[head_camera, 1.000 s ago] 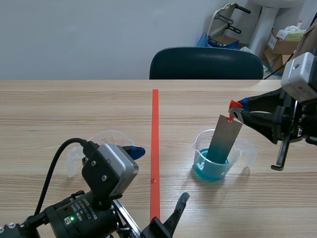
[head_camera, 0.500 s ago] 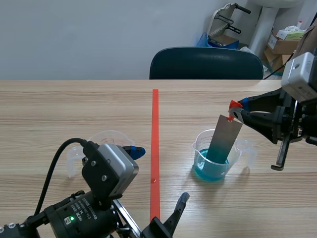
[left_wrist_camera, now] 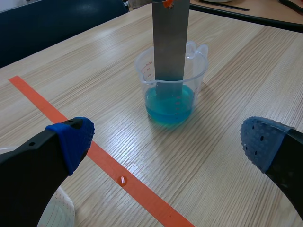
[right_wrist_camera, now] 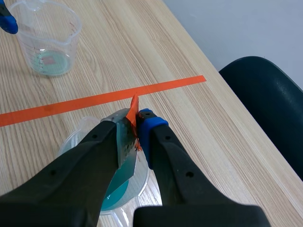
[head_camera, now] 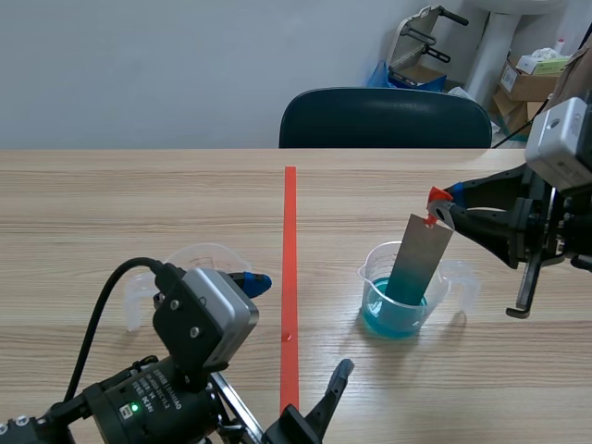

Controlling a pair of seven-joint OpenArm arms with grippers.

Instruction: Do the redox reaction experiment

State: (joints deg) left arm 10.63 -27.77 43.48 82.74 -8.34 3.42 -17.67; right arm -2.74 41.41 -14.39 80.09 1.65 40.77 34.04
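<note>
Strip (head_camera: 418, 259): your right gripper (right_wrist_camera: 137, 132) clamps its top, dipping it into the beaker (head_camera: 398, 296) beneath
Left gripper (left_wrist_camera: 165, 139): spread, empty

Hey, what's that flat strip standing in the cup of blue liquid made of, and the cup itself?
The strip looks like thin sheet metal: dull grey, smooth and faintly shiny, with straight edges. Which metal it is cannot be told. The cup looks like clear, glossy plastic: a see-through wall, printed red scale marks and a moulded handle.
</note>
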